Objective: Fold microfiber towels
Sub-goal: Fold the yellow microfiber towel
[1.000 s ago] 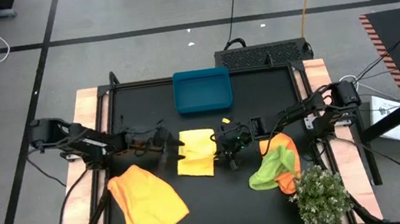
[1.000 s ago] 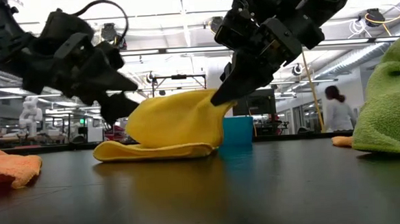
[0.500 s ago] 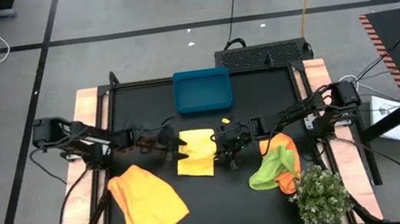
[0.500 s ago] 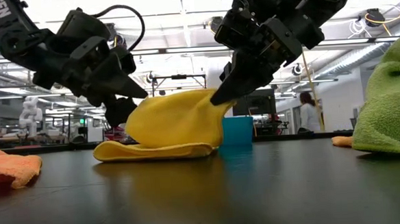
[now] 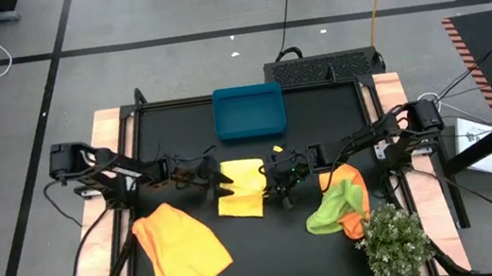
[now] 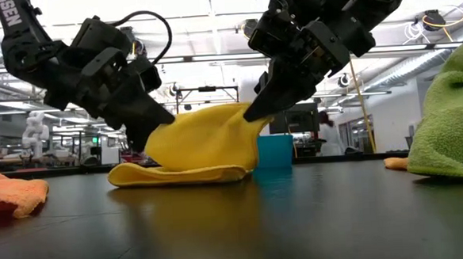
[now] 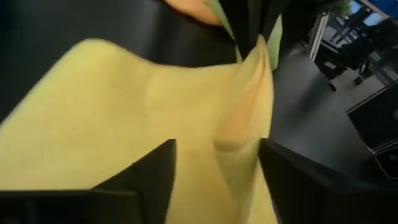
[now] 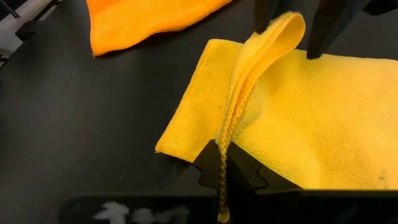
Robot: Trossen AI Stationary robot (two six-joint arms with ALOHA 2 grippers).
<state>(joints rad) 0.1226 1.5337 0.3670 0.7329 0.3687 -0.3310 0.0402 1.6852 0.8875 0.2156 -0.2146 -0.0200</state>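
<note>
A: Where is the yellow towel (image 5: 242,187) placed, and how is it held?

B: It is laid mid-table, in front of the teal tray (image 5: 249,110). One edge is lifted off the black table (image 5: 318,109) and pinched by the right gripper (image 6: 252,112), whose fingers are pressed together on the cloth. The bunched hem is seen running straight into those fingers in the right wrist view.

A: And the left gripper (image 5: 218,182)?

B: It is brought against the opposite side of the raised fold. Its fingers (image 7: 146,180) are seen apart, with cloth between them; no grip is judged to be made yet.

A: What could be spoiled from here?

B: If the fingers are closed on a single layer only, or on too little cloth, the fold is likely to be dragged askew and the edges left unmatched. If the cloth is pulled hard against the right-hand pinch, the hem could be slipped out and the raised fold dropped.

A: Are the other cloths at risk?

B: Hardly. The orange towel (image 5: 182,246) is spread well apart on the left side, and the green towel (image 5: 336,207) is heaped over another orange towel (image 5: 347,182) beside the plant (image 5: 395,240).
</note>
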